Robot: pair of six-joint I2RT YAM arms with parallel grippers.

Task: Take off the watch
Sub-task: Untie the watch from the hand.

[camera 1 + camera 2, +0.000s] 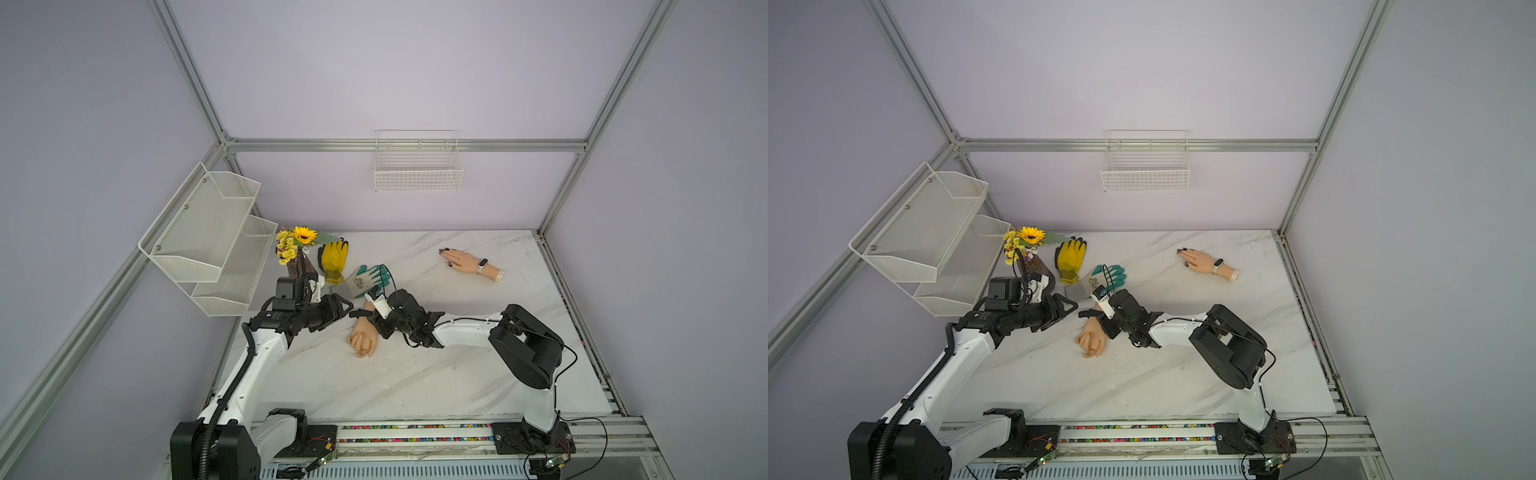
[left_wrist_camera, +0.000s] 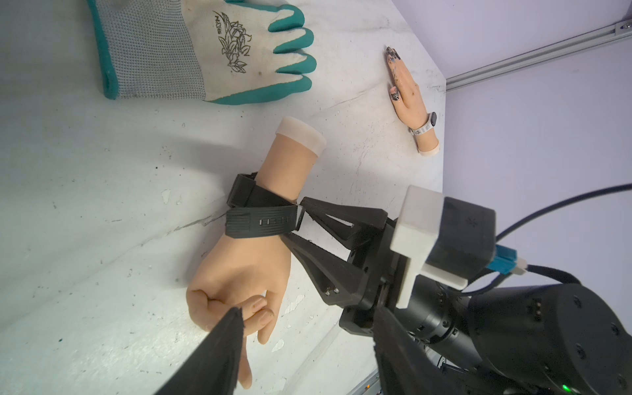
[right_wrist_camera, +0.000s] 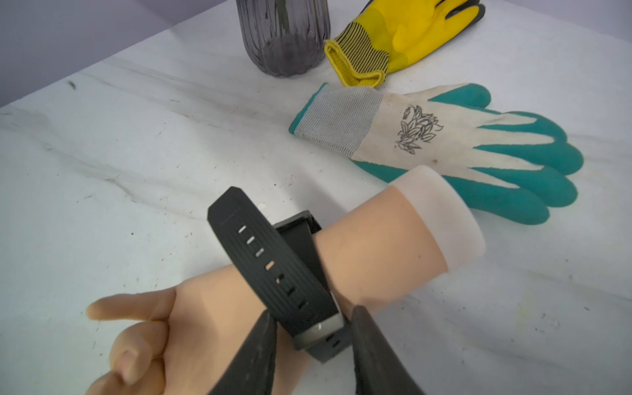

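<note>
A mannequin hand [image 1: 363,338] lies palm up near the table's middle, with a black watch [image 3: 273,260] round its wrist. The strap's free end sticks out loose past the buckle. My right gripper [image 3: 313,321] reaches in from the right and is open. Its jaws stand either side of the strap at the buckle, with a thin gap on one side. The left wrist view shows the same straddle on the watch [image 2: 260,222]. My left gripper [image 1: 345,308] hovers open just left of the wrist, holding nothing.
A second mannequin hand [image 1: 471,263] wearing a white watch lies at the far right. A teal glove [image 1: 372,277], a yellow glove [image 1: 333,257] and a vase of flowers [image 1: 297,249] sit just behind the wrist. A mesh shelf [image 1: 208,237] hangs on the left wall.
</note>
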